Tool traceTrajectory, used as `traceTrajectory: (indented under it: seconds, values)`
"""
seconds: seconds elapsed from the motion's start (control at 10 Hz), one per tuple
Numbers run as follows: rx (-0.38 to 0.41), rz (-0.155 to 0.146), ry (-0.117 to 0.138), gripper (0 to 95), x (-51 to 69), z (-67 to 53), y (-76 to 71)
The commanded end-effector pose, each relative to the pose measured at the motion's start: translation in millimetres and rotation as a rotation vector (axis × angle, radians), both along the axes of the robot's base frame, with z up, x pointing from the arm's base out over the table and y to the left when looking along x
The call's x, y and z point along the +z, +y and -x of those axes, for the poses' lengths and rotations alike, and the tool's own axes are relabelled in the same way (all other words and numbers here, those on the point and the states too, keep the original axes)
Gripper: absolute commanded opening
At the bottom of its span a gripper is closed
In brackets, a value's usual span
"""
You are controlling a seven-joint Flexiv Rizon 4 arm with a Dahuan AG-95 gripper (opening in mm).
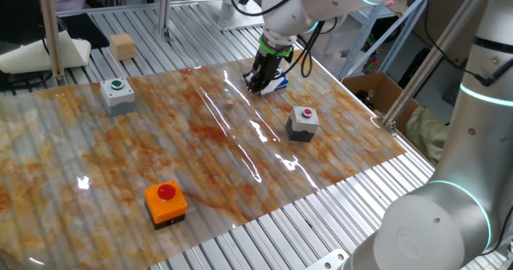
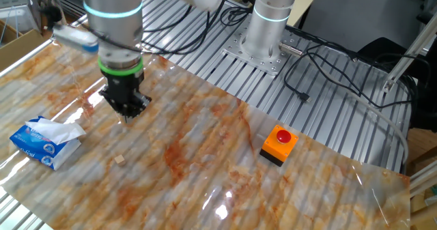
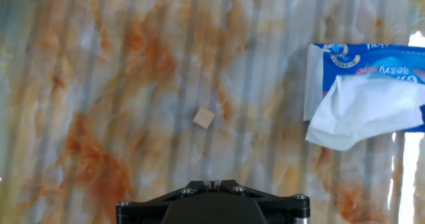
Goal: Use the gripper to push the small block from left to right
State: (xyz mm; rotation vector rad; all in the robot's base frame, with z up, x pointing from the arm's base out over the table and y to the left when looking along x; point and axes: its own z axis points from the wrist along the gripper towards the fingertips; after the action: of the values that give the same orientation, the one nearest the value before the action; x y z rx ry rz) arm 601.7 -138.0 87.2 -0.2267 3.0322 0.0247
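Note:
The small block (image 3: pixel 204 118) is a tiny tan cube lying on the marbled mat, alone, in the middle of the hand view. It also shows in the other fixed view (image 2: pixel 120 160), in front of the gripper and apart from it. The black gripper (image 2: pixel 126 112) with the green ring hangs low over the mat, fingers together and holding nothing. In one fixed view the gripper (image 1: pixel 260 83) is at the mat's far edge. In the hand view only its fingertips (image 3: pixel 211 183) show, at the bottom edge, below the block.
A blue tissue pack (image 2: pixel 44 142) lies near the gripper and block, at the right in the hand view (image 3: pixel 365 84). An orange box with a red button (image 1: pixel 165 202), two grey button boxes (image 1: pixel 118 94) (image 1: pixel 303 122) and a larger tan cube (image 1: pixel 123 46) stand farther off.

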Motion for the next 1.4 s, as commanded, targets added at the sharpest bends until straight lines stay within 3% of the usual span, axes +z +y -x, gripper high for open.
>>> traceTrajectory:
  seconds: [0.1,0.5,1.4]
  values:
    - [-0.008,-0.005,-0.002,0.0,2.0,1.7,-0.7]
    - [-0.003,-0.007,-0.012,0.0,2.0,1.6,-0.6]
    - [-0.002,-0.006,-0.003,0.0,2.0,1.6,-0.6]
